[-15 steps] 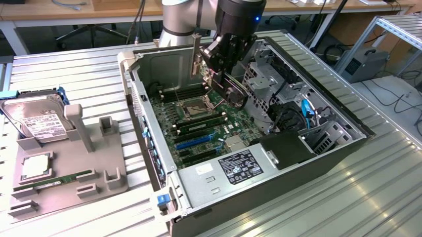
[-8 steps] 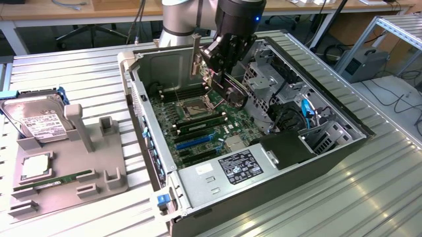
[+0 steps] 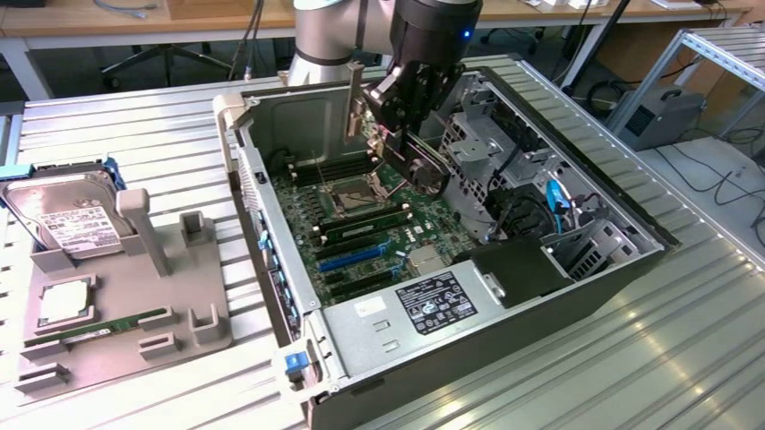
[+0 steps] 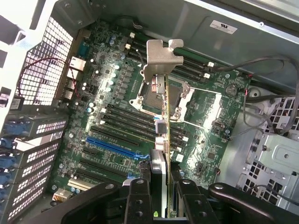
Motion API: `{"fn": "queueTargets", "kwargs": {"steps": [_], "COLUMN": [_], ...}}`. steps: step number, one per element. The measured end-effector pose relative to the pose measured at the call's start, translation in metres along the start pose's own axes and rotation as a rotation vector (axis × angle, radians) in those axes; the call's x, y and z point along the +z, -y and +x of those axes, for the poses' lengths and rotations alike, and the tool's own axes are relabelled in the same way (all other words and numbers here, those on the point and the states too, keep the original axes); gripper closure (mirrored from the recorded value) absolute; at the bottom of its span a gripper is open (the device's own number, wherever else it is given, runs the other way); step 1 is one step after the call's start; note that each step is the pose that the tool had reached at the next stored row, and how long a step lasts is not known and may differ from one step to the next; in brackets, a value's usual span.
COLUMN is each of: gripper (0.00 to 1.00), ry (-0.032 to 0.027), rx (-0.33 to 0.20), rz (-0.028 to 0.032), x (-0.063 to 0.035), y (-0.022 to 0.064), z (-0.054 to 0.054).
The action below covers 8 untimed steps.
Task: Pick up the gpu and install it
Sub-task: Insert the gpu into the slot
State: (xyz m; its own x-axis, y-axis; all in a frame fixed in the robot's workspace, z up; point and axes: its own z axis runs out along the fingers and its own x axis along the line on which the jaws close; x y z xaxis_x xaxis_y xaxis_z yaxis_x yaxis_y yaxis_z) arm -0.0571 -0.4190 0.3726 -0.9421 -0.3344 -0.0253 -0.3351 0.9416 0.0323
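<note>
Above the open computer case, we see the gripper closed on the gpu, holding it tilted over the motherboard, not seated in any slot. In the exterior view the card's black cooler faces us, and its silver end bracket stands up near the far wall of the case.

The wrist view gives us what that angle hides. A black finger of the gripper presses on each face of the gpu, which we see edge-on. Its bracket is at the far end, over the CPU socket, and the blue slot lies just beside the card.

The exterior view adds the counter. At the exterior view's left, a grey holder carries the hard drive and a RAM stick, close beside the case.
</note>
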Motion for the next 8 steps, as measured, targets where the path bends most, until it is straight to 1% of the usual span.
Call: {"fn": "queueTargets", "kwargs": {"steps": [8], "gripper": [0.73], "ry": [-0.0003], "rx": [-0.009], "rz": [-0.0002], "x": [0.0003], "y": [0.0000], "z": [0.0000]}}
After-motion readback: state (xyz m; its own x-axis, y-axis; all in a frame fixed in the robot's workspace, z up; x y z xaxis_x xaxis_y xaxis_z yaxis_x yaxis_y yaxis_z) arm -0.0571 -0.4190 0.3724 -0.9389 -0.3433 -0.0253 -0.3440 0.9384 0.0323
